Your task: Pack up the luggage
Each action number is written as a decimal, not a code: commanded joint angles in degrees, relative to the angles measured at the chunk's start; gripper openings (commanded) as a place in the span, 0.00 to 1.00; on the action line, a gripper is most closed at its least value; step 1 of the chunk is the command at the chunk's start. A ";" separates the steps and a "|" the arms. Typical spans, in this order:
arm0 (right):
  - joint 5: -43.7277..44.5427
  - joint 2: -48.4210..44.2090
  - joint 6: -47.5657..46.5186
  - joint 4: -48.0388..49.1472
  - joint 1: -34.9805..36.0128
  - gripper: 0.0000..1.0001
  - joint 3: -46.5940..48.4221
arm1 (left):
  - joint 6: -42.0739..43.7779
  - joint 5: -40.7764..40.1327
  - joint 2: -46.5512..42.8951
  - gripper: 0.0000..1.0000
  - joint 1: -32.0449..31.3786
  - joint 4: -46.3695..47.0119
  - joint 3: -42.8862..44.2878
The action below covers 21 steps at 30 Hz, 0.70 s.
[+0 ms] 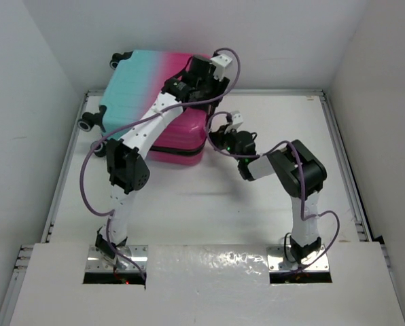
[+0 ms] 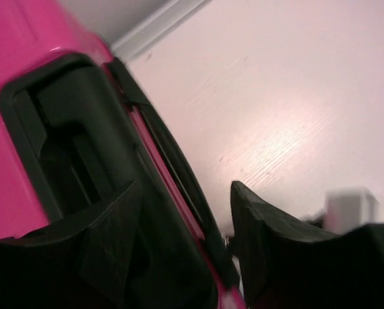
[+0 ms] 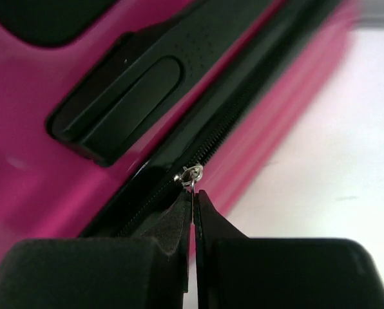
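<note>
The luggage (image 1: 134,81), a ribbed pink-to-turquoise hard shell, lies closed at the back left of the table. My left gripper (image 1: 204,70) reaches over its far right end. In the left wrist view it is open (image 2: 185,188), with the case's black zip seam (image 2: 179,174) between the jaws, one finger over the recessed black handle (image 2: 63,148). My right gripper (image 1: 224,140) is at the case's right side. In the right wrist view it is shut (image 3: 193,196) on the small metal zipper pull (image 3: 192,174), just below the black side handle (image 3: 127,90).
The white table (image 1: 270,204) has a raised rim and white walls on three sides. The case's black wheels (image 1: 87,123) stick out toward the left rim. The left arm's cable (image 1: 87,176) loops beside its elbow.
</note>
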 commanded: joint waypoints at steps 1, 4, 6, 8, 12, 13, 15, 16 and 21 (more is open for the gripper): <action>-7.91 -4.17 5.51 6.98 9.82 0.00 -2.67 | -6.75 -11.08 -3.79 0.51 -0.02 0.58 -1.34; -7.47 -3.83 6.74 7.86 11.07 0.00 -3.65 | -6.68 -19.29 -5.38 0.48 -0.81 2.06 -3.73; -6.50 -3.65 6.83 7.43 11.50 0.00 -4.18 | -5.89 -26.11 -5.30 0.45 -1.95 3.39 -4.96; -5.71 -3.56 6.66 7.25 11.68 0.00 -4.53 | -4.58 -31.06 -4.42 0.42 -2.74 3.21 -5.93; -4.30 -3.82 5.08 4.71 11.60 0.00 -4.18 | -0.62 -34.68 -4.24 0.39 -4.50 -4.41 -6.99; -4.30 -3.82 5.16 4.61 11.60 0.00 -3.83 | -0.44 -35.65 -4.94 0.39 -4.50 -8.26 -7.16; -4.83 -3.21 5.43 4.70 11.60 0.00 -3.39 | 0.69 -37.40 -7.83 0.43 -4.42 -10.93 -10.14; -4.92 -2.77 5.60 4.79 11.60 0.00 -3.39 | 1.31 -36.80 -9.15 0.45 -4.42 -11.81 -11.89; -4.65 -2.68 5.95 5.49 11.60 0.00 -4.44 | 3.60 -34.16 -15.05 0.54 -4.42 -7.09 -23.94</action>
